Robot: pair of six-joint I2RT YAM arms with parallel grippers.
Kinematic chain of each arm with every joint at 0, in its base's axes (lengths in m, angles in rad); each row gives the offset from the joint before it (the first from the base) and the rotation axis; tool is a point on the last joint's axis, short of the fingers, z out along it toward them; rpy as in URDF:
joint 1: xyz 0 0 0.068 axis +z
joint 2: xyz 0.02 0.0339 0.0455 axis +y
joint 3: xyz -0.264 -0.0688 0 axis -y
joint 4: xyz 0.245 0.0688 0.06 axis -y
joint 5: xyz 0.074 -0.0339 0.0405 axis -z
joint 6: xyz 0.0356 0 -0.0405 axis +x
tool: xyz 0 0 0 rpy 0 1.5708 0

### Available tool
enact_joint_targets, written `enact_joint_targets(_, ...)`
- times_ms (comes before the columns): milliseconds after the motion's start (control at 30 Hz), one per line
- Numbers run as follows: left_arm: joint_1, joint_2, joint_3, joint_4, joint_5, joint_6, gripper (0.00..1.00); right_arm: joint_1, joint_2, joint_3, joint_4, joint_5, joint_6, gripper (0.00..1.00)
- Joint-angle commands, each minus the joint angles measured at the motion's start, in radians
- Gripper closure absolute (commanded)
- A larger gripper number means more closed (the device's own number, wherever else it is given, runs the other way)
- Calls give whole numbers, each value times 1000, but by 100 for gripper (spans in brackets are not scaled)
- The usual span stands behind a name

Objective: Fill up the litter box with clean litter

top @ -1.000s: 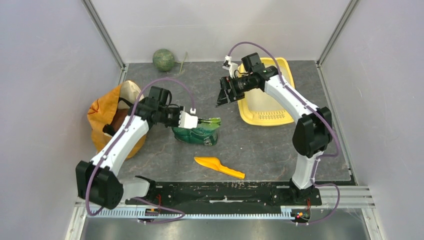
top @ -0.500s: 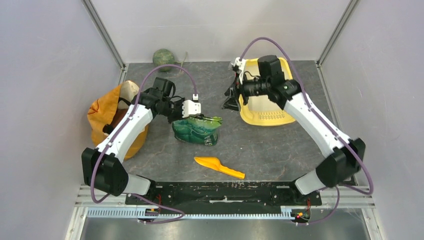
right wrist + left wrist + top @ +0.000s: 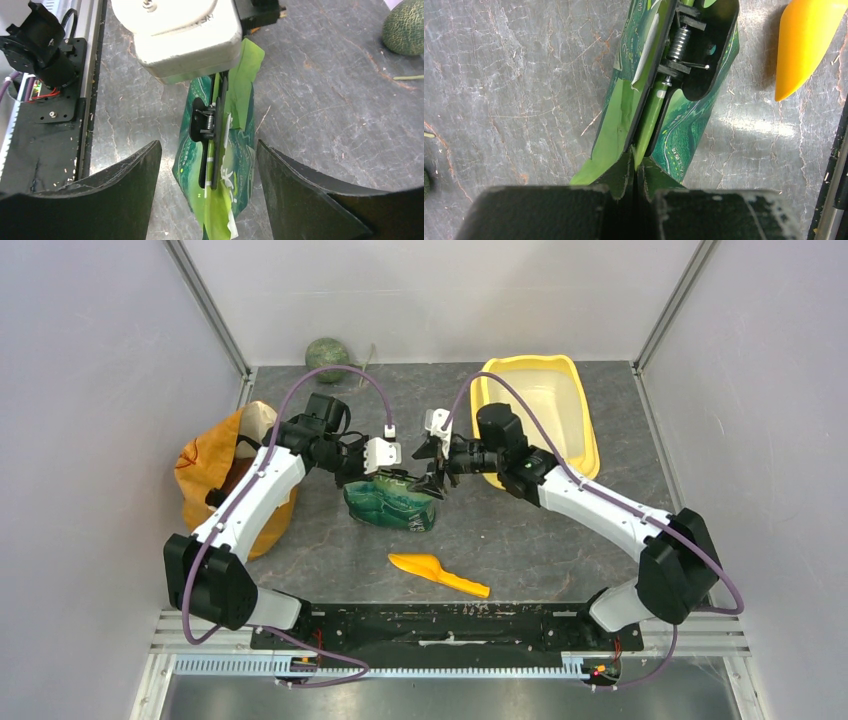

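The yellow litter box (image 3: 585,430) lies at the back right, its pale basin bare. No clean litter shows. A green printed pouch (image 3: 392,508) stands at mid-table, its top held shut by a black spring clip (image 3: 684,45). My left gripper (image 3: 371,478) is shut on the pouch's top edge (image 3: 616,125) just below the clip. My right gripper (image 3: 431,470) is open, its jaws on either side of the pouch top (image 3: 235,165) and the clip (image 3: 206,125), not touching them. The left gripper's white body (image 3: 185,35) faces it.
An orange scoop (image 3: 438,574) lies in front of the pouch, also in the left wrist view (image 3: 806,45). An orange-yellow bag (image 3: 215,480) sits at the left wall. A green ball (image 3: 327,357) rests at the back, also in the right wrist view (image 3: 404,32).
My right arm has swung from over the litter box leftwards to the pouch top, uncovering the box. My left gripper has kept hold of the pouch.
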Motion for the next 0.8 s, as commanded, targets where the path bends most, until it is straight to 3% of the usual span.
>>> enact_joint_targets(0,-1,-30,70,52,150,-58,98,32,1,-11,137,55,-37,22)
enact_joint_targets(400,0,-30,71,52,169,-73,98,68,64,-8,172,81,-72,25)
enact_joint_targets(767,8,-22,68,52,177,-75,98,85,99,-6,208,143,-91,42)
